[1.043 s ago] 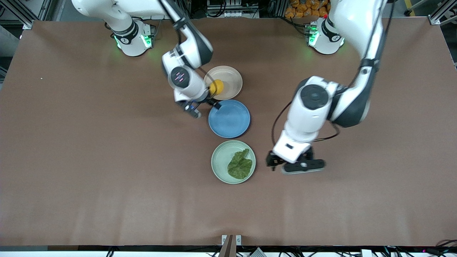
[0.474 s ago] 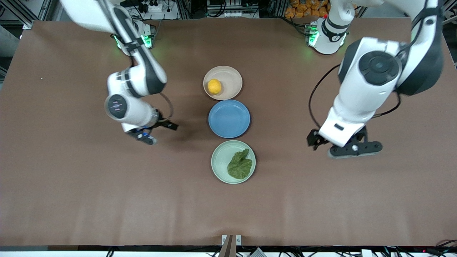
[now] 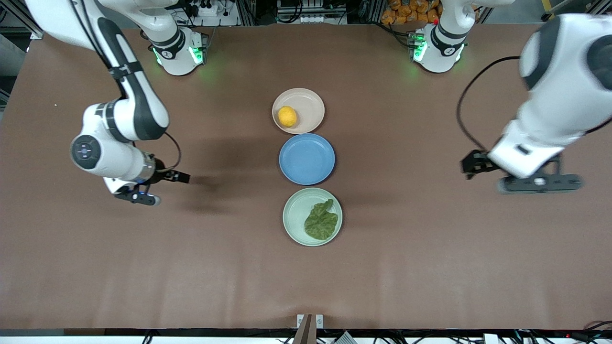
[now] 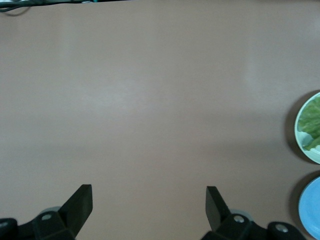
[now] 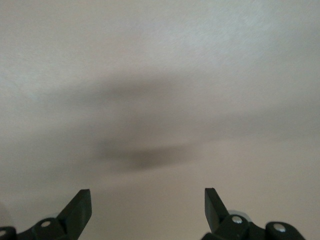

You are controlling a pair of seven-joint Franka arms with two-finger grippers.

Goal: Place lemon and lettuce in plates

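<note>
The lemon lies in the beige-pink plate, the plate nearest the robots' bases. The lettuce lies in the mint green plate, the plate nearest the front camera. My right gripper is open and empty over bare table toward the right arm's end; its wrist view shows my right gripper over nothing but tabletop. My left gripper is open and empty over bare table toward the left arm's end. In the left wrist view, my left gripper is far from the mint plate with the lettuce.
A blue plate with nothing in it sits between the two other plates; its edge shows in the left wrist view. The three plates form a row down the middle of the brown table.
The right gripper has drawn away from the beige-pink plate, leaving the lemon in it, toward its own end of the table. The left gripper has drawn away from the mint plate toward its end.
</note>
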